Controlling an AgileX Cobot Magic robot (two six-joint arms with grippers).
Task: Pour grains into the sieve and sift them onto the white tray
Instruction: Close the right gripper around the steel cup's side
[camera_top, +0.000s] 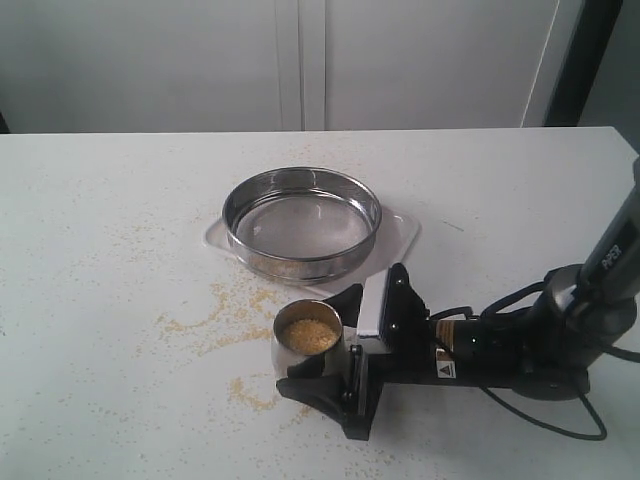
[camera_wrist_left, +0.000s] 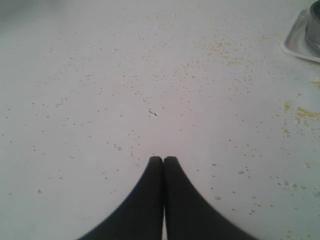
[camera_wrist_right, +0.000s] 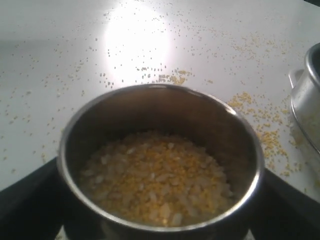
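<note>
The sieve (camera_top: 300, 262), a wide steel ring with a mesh bottom, rests on the white tray (camera_top: 400, 235) at the table's middle. In front of it stands a small steel cup (camera_top: 296, 358) filled with grains (camera_top: 309, 335), yellow meal mixed with pale rice (camera_wrist_right: 155, 175). My right gripper (camera_top: 322, 342) lies low on the table, open, with one black finger (camera_wrist_right: 25, 205) on each side of the cup. The sieve's wall (camera_wrist_right: 307, 105) shows just beside the cup. My left gripper (camera_wrist_left: 163, 160) is shut and empty over bare table, out of the exterior view.
Spilled grains (camera_top: 230, 320) lie scattered over the white table, thickest between cup and tray and in front of the cup. A corner of the tray (camera_wrist_left: 297, 40) shows at the edge of the left wrist view. The right arm's cable (camera_top: 540, 425) trails on the table.
</note>
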